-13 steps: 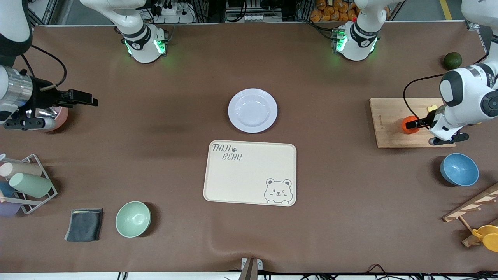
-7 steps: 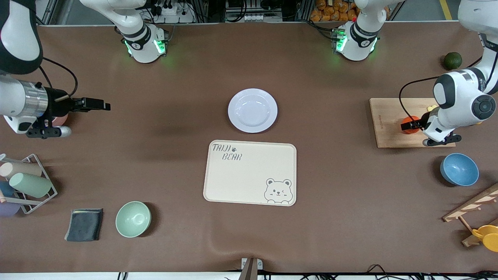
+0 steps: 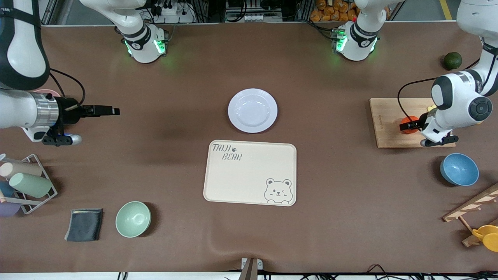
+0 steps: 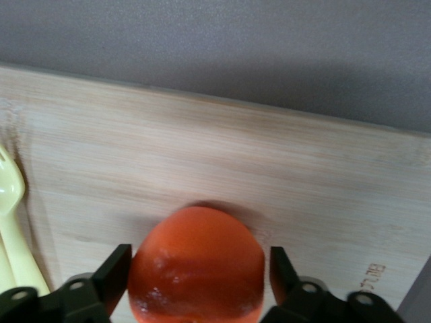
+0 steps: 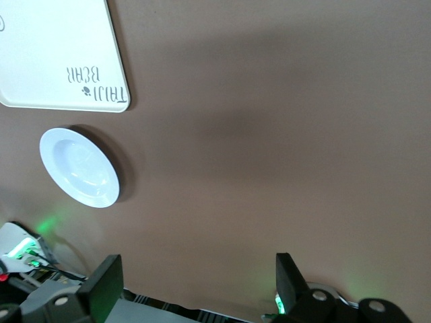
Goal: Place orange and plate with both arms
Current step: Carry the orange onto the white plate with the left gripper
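The orange rests on the wooden cutting board at the left arm's end of the table. My left gripper is low over the board with its fingers on either side of the orange. In the left wrist view the orange fills the space between the fingers; one touches it and a thin gap shows at the other. The plate lies at the table's middle, just farther from the camera than the bear tray. My right gripper is open and empty above bare table, well apart from the plate.
A pale yellow utensil lies on the board beside the orange. A blue bowl sits nearer the camera than the board, and a dark green fruit farther. A cup rack, grey cloth and mint bowl are at the right arm's end.
My right gripper has moved toward the table's middle. My left arm has shifted slightly over the board, closing in around the orange, which stays in place.
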Controlling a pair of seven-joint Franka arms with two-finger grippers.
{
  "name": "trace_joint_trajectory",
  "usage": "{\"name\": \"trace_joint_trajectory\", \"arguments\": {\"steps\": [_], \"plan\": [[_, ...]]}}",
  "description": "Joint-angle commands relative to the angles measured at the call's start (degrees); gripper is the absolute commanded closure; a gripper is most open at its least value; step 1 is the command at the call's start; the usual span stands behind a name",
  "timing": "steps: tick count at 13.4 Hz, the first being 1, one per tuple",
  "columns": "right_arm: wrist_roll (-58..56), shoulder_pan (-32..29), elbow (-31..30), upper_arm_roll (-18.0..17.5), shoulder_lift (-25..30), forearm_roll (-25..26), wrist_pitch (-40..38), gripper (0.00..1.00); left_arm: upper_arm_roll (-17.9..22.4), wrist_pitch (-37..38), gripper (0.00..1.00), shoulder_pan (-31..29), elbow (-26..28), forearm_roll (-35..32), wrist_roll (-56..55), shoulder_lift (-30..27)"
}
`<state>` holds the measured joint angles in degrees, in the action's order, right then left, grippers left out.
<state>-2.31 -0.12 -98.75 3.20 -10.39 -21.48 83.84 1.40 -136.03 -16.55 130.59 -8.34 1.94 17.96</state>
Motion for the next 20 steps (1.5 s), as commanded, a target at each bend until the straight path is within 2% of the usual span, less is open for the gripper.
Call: {"name": "trace_joint_trajectory", "arguments": {"steps": [1, 2, 4, 5, 7, 9, 12, 14, 16, 20], "plan": [[0.03, -1.02, 0.05, -0.3, -1.47, -2.77, 0.1, 0.0, -0.44, -0.2, 0.56, -0.67, 0.63, -0.01, 0.87, -0.21], [0.03, -1.28, -0.12, -0.39, -2.17, -3.74, -0.08, 0.0, -0.44, -0.11, 0.69, -0.5, 0.63, -0.01, 1.48, -0.21], [-0.06, -1.81, -2.22, -0.39, -2.61, -7.33, 0.27, 0.0, -0.61, 1.55, 0.81, -0.06, -0.24, -0.01, 1.66, -0.56], [-0.32, -2.42, -2.49, -0.3, -3.57, -8.83, 0.27, 0.0, -1.57, 2.26, 0.83, 0.12, -1.12, -0.01, 1.4, -1.08], [-1.98, -2.69, -3.02, -0.3, -5.16, -9.46, 0.27, 0.0, -6.04, 9.43, 0.83, 0.03, -5.84, 0.07, 0.7, -3.19], [-5.4, -3.48, -7.22, -0.3, -6.13, -12.69, 2.63, 0.0, -11.75, 15.77, 0.83, 0.12, -12.52, 0.25, -0.44, -2.85], [-7.79, -3.75, -10.05, -0.3, -7.27, -16.66, 4.4, 0.0, -20.71, 17.38, 0.83, 0.38, -17.99, 2.17, -6.49, -2.32], [-7.88, -3.48, -10.05, -0.39, -8.32, -18.76, 4.14, 0.0, -25.29, 17.47, 0.83, 1.34, -20.45, 7.43, -11.58, -0.83], [-9.28, -3.4, -10.75, -0.48, -9.82, -22.28, 3.7, 0.0, -26.63, 17.99, 0.83, 5.45, -22.38, 9.3, -18.42, 0.58], [-16.39, -2.34, -13.04, -0.48, -12.72, -27.03, 4.31, 0.0, -26.63, 18.0, 0.83, 16.35, -24.41, 9.65, -36.52, 1.9]]}}
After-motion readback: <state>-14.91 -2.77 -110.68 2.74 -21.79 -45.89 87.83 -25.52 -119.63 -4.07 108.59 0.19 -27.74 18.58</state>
